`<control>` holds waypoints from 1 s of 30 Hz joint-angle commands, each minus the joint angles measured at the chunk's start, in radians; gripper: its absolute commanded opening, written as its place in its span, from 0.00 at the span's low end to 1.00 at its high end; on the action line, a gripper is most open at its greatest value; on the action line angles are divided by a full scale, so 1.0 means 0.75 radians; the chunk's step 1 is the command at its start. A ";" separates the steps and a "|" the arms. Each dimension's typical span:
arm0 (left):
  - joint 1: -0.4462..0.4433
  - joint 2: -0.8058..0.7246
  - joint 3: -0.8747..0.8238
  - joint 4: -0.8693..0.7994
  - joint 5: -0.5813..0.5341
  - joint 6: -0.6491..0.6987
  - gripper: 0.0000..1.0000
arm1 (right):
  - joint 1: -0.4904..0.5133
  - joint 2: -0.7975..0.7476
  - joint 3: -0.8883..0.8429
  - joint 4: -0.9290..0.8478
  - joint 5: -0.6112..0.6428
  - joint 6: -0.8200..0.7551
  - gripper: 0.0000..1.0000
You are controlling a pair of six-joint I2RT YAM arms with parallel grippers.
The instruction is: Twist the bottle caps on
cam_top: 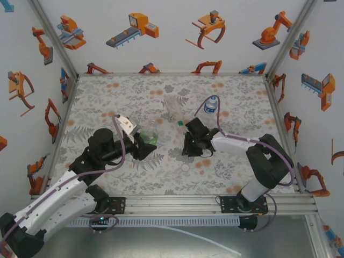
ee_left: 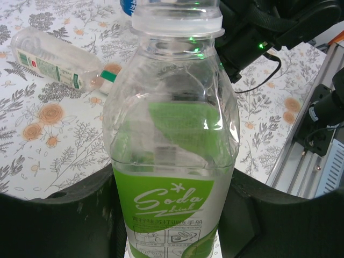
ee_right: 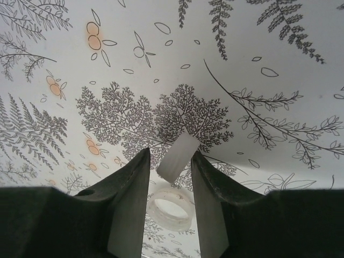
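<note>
In the top external view the task is judged to be at an early stage, since no cap is seen seated on an open neck. The green-tinted bottle [cam_top: 152, 135] appears to be held upright near the middle of the table [cam_top: 150, 180] by the left gripper [ee_left: 172, 226], whose fingers are clamped on its lower body. Its neck is seen open and uncapped in the left wrist view.

The white cap [ee_right: 179, 156] is seen edgewise and tilted between the still-open tips of the right gripper [ee_right: 171, 161], just to the right of that bottle and not yet over its neck. A second pale cap [ee_right: 171, 207] is seen lower between the same fingers, apparently lying on the table.

The colourless bottle [cam_top: 174, 107] is laid on its side further back, with the green cap [cam_top: 180, 123] at its neck end; whether that cap is screwed on cannot be told. The blue-labelled bottle [cam_top: 212, 105] is stood at the back right, and its top cannot be made out.

The left arm is stretched forward and inward from its base. The right arm is folded at the elbow, with its wrist reached leftward toward the middle.
</note>
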 commanded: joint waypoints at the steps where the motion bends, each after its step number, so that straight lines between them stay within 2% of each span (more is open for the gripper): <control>1: -0.001 -0.025 0.014 0.012 0.002 -0.018 0.06 | 0.015 0.028 -0.003 -0.004 0.027 0.000 0.33; 10: -0.001 -0.033 0.013 0.006 -0.001 -0.020 0.06 | 0.017 0.025 -0.006 0.045 0.022 -0.002 0.25; 18: -0.001 -0.023 0.015 0.014 -0.001 -0.019 0.06 | 0.017 -0.038 -0.128 0.362 -0.155 0.073 0.25; 23: -0.001 0.002 0.027 0.019 0.008 -0.021 0.06 | 0.009 -0.146 -0.278 0.485 -0.151 0.176 0.25; 30: -0.001 0.057 0.044 0.049 0.035 -0.033 0.06 | -0.082 -0.319 -0.586 0.698 -0.115 0.337 0.38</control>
